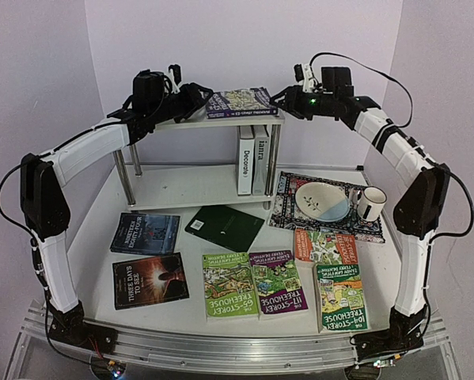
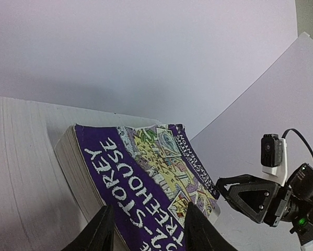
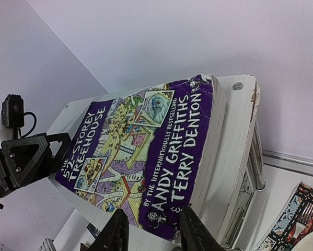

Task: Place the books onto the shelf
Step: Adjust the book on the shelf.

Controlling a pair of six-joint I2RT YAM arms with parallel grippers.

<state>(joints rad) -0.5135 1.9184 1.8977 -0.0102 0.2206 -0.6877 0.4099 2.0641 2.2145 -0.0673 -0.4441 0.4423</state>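
A purple "52-Storey Treehouse" book (image 1: 238, 101) (image 2: 146, 172) (image 3: 146, 151) lies flat on the top board of the white shelf (image 1: 173, 186). My left gripper (image 1: 195, 93) (image 2: 148, 206) is at the book's left end, its jaws apart and the cover showing between them. At the right end, my right gripper (image 1: 288, 99) (image 3: 151, 210) also stands apart, its tips at the book's near edge. "Decorate" (image 1: 245, 158) and "ianra" (image 1: 261, 158) stand upright on the lower board. Several more books lie on the table, among them a dark green one (image 1: 225, 227) and a "117-Storey" paperback (image 1: 277, 277).
A black patterned mat (image 1: 300, 212) to the right of the shelf carries a plate (image 1: 322, 200) and a striped mug (image 1: 369, 202). Pale walls close in behind and on both sides. Both arms reach up over the table from the near rail.
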